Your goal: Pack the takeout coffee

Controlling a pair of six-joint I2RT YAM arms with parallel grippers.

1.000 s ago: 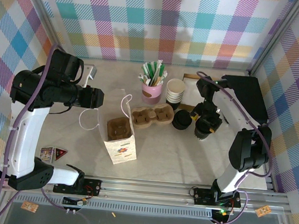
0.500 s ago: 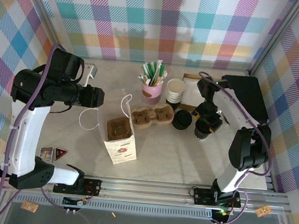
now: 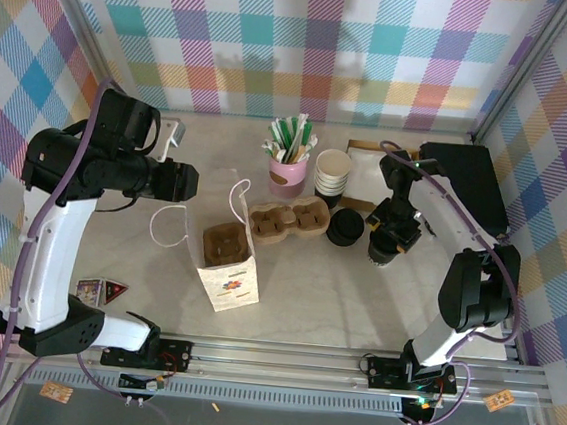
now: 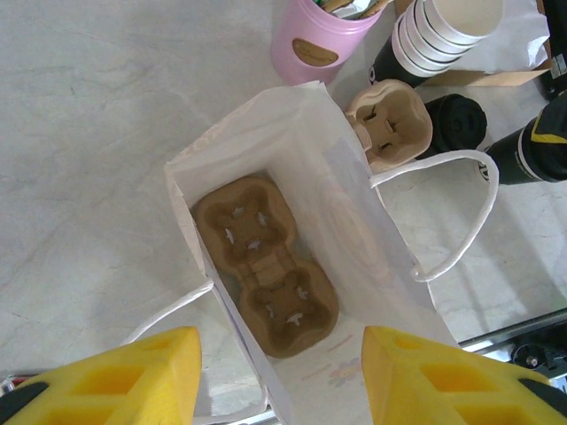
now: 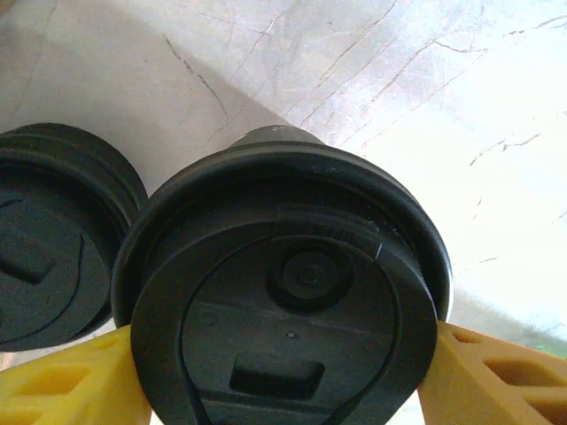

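A: Why do the right jaws straddle the coffee (image 5: 292, 301)?
B: It stands upright on the counter (image 5: 372, 80) between them, so they can take its sides under the lid; whether they pinch it yet, I cannot tell
A: And the left jaws?
B: Spread and empty above the open bag (image 4: 354, 212), likely to watch the tray (image 4: 264, 264) beneath them, where the cup belongs

Backdrop is pastel plaid cloth walls (image 3: 310, 44) across the back and both sides, with metal corner posts (image 3: 527, 65) at the seams. Pale marble-look tabletop (image 3: 326, 297) with thin grey veins, bright even light, soft shadows. Slotted aluminium rail (image 3: 289, 359) runs along the bottom of the frame.
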